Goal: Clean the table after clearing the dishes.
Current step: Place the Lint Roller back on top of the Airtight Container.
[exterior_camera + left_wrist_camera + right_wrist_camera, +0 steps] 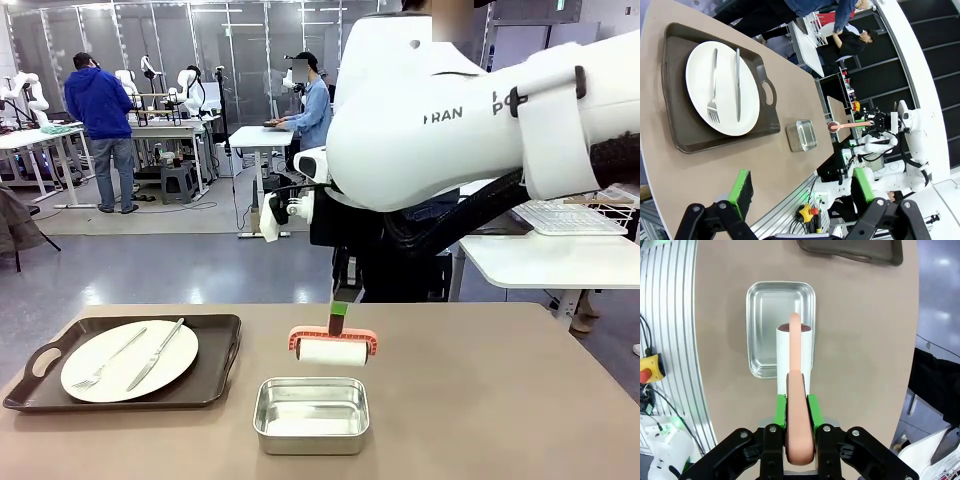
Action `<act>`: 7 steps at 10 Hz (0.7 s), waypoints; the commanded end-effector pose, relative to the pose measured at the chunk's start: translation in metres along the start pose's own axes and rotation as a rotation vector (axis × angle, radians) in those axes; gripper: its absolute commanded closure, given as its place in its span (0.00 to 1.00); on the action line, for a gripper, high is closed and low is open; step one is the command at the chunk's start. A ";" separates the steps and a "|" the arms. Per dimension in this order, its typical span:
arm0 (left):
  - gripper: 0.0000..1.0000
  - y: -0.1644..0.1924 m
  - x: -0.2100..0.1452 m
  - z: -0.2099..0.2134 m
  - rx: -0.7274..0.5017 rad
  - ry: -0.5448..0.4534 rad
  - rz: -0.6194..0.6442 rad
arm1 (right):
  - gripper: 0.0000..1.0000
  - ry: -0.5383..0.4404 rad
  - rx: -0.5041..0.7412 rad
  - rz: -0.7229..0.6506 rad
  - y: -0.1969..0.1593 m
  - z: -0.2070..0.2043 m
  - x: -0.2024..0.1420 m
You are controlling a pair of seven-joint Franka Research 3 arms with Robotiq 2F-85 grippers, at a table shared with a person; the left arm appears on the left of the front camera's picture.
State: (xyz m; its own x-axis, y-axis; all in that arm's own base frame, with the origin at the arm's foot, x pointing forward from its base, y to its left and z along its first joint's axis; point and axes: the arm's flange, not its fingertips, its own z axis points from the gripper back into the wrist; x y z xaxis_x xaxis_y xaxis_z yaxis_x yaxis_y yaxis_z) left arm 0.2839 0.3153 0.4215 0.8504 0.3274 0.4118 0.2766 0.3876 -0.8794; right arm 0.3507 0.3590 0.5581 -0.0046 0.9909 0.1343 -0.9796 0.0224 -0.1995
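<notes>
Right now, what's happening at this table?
The right claw is shut on the pink-handled white lint roller, held up over the small rectangular steel pan on the beige-brown table, not touching it. The left claw is open and holds nothing. One dark brown handled tray with a round white plate, silver fork and knife sits on the table's left part, so clearing isn't finished.

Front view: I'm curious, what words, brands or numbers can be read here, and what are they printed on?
"RAN": grey letters on the white shell of the right arm, seemingly part of a longer word.
The letters just right of it are partly hidden but "PO" can be read.
Any print farther back in the room is too small to read.
</notes>
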 end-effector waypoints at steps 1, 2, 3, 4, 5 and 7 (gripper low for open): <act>0.00 -0.001 -0.002 0.002 -0.007 -0.004 -0.012 | 0.78 0.008 0.004 -0.009 -0.003 0.010 -0.003; 0.00 -0.001 -0.002 0.002 -0.007 -0.004 -0.012 | 0.78 0.008 0.004 -0.009 -0.003 0.010 -0.003; 0.00 -0.001 -0.002 0.002 -0.007 -0.004 -0.012 | 0.78 0.008 0.004 -0.009 -0.003 0.010 -0.003; 0.00 -0.001 -0.002 0.002 -0.007 -0.004 -0.012 | 0.78 0.003 0.003 -0.010 -0.005 0.005 -0.003; 0.00 -0.001 -0.002 0.002 -0.007 -0.004 -0.012 | 0.78 0.014 0.023 0.040 -0.009 -0.008 0.015; 0.00 -0.001 -0.002 0.002 -0.007 -0.004 -0.012 | 0.78 0.069 0.071 0.027 -0.017 -0.038 0.046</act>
State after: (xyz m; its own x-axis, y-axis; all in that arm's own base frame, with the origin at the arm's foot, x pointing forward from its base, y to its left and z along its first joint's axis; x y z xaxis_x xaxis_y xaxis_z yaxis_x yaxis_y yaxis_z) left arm 0.2841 0.3151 0.4215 0.8507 0.3268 0.4118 0.2768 0.3874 -0.8794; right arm 0.3647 0.3864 0.5349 -0.0335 0.9949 0.0950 -0.9882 -0.0187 -0.1522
